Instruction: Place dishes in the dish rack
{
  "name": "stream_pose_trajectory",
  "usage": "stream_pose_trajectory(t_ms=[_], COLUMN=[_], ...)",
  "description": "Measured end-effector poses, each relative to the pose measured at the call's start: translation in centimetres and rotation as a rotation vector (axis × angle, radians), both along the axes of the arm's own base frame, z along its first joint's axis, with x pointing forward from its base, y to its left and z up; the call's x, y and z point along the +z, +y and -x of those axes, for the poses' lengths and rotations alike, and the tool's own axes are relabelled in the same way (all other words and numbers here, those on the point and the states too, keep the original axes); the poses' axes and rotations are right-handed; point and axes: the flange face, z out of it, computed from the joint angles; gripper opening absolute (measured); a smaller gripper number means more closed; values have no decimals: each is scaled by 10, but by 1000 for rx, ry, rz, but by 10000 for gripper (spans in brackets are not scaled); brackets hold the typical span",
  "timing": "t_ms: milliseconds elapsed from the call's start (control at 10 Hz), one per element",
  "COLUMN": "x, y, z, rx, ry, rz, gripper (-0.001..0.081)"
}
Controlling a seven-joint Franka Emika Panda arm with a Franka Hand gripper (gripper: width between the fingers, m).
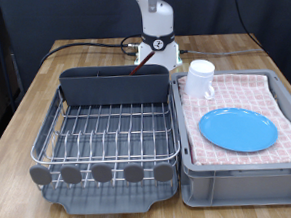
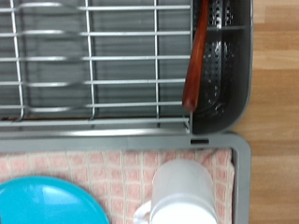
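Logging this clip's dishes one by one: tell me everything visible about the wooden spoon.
The small reddish-brown wooden spoon is a slim, smooth stick-like utensil. It stands tilted inside the dark grey plastic utensil caddy, leaning against the caddy's wall beside the silver wire dish rack. Its lower end is darker. In the exterior view only a thin red sliver shows above the caddy. Nothing grips it; the pincer shows only partly, at the top of the exterior view.

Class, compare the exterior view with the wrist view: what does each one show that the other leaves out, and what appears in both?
Only the exterior view shows the robot arm, the whole dish rack with its front edge, and the full wooden table. Only the wrist view shows the wooden spoon clearly, standing in the utensil caddy. Both show the blue plate and white mug on the checked cloth in the grey crate. The gripper appears only partly, at the top of the exterior view.
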Motion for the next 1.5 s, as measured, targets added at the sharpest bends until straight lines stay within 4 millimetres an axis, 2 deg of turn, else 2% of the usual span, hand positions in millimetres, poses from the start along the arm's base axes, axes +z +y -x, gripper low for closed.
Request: stream_pose_trajectory(t_ms=[500, 900, 1200, 1500], x=[19, 24, 23, 10], y=[42, 81, 84, 89], z=[-14, -34, -40, -50], rx=[32, 128, 153, 270], ry=[0, -7, -10, -37], rz=[-33, -20, -22, -27], gripper=[802, 802, 802, 802])
